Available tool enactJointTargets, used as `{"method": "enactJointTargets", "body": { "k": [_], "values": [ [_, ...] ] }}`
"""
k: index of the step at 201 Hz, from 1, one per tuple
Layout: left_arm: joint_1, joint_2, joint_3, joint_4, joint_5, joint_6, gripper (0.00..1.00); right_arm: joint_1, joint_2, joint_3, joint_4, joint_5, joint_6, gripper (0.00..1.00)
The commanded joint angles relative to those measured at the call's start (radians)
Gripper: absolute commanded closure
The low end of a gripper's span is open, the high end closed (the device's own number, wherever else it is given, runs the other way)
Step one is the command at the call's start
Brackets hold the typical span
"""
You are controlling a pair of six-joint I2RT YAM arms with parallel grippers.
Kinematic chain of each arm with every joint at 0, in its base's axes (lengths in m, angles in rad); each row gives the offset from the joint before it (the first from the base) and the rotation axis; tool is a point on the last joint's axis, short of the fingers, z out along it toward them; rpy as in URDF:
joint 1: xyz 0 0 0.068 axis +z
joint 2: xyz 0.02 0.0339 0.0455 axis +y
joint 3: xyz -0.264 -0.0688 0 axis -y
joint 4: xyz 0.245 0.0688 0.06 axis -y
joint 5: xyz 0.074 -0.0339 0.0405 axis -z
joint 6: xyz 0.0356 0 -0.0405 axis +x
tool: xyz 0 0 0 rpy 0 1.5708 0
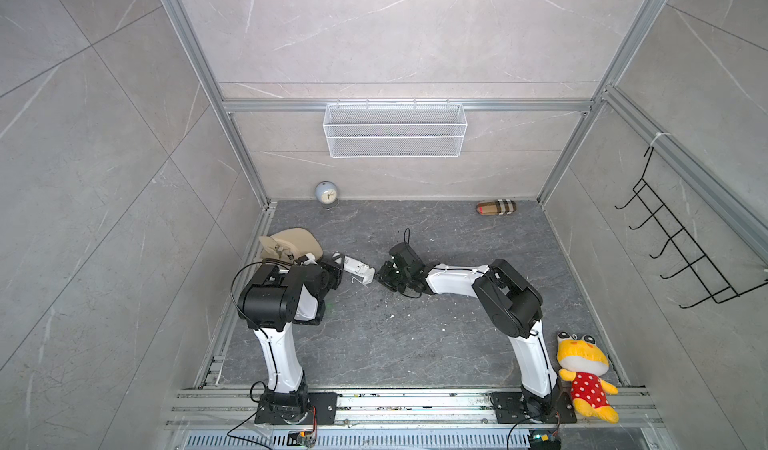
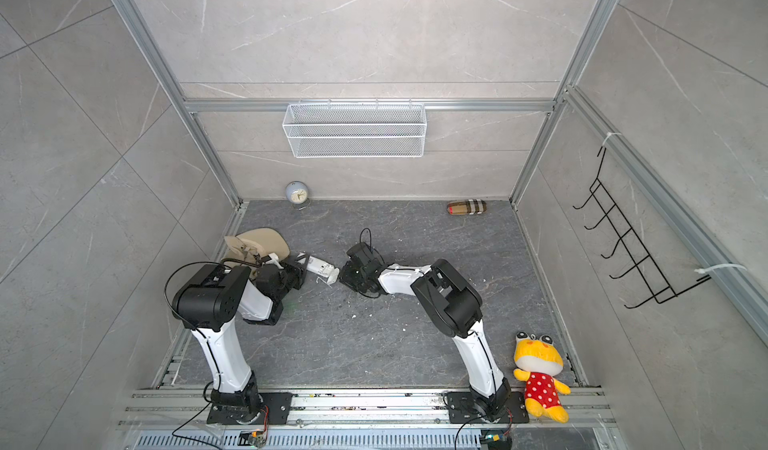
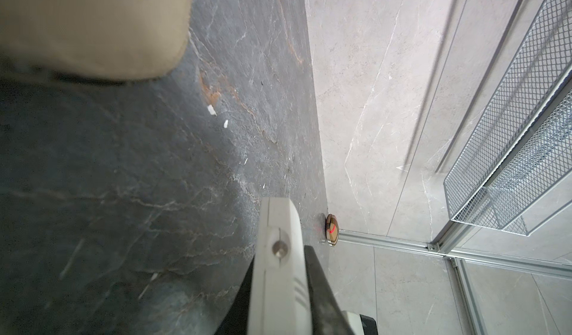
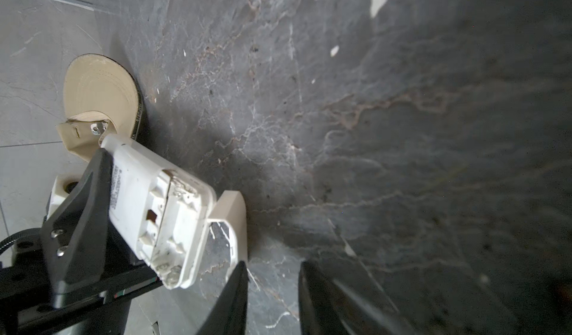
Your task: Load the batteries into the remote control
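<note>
A dark stone surface walled by grey tile on three sides, seen from above. The left pincer is clenched on the remote control, gripping its front and back faces. The remote sits left of the surface's middle and points toward the right arm. In the right wrist view the remote control is tilted with its back facing up and the battery bay uncovered; whether a battery lies inside cannot be told. A white plastic piece lies just beside its free end.

The right pincer is released; its dark fingers stand apart with bare surface between them, close to the remote's free end but not touching it.

A beige cap lies just behind the left pincer, near the left wall. A round clock and a plaid pouch stand against the back wall, well apart. A yellow plush toy leans at the near right corner. The middle and right of the surface are open apart from scattered white specks. A wire basket hangs on the back wall.
</note>
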Motion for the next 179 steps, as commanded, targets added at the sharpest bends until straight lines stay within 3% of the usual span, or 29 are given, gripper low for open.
{"method": "enactJointTargets", "body": {
  "k": [1, 87, 129, 149, 179],
  "values": [
    [0.004, -0.031, 0.012, 0.048, -0.001, 0.032, 1.00, 0.014, 0.029, 0.037, -0.104, 0.022, -0.025, 0.69],
    [0.051, -0.060, 0.002, 0.056, 0.040, 0.023, 1.00, 0.033, 0.020, 0.078, -0.115, 0.039, -0.025, 0.70],
    [0.051, -0.174, 0.017, -0.036, 0.096, 0.059, 1.00, 0.008, -0.124, 0.004, -0.145, 0.065, -0.158, 0.70],
    [0.049, -0.202, 0.035, -0.042, 0.127, 0.031, 1.00, -0.015, -0.194, -0.049, -0.094, 0.013, -0.183, 0.62],
    [0.029, -0.236, 0.049, -0.011, 0.115, -0.050, 1.00, -0.039, -0.268, -0.127, 0.123, -0.112, -0.120, 0.38]
  ]
}}
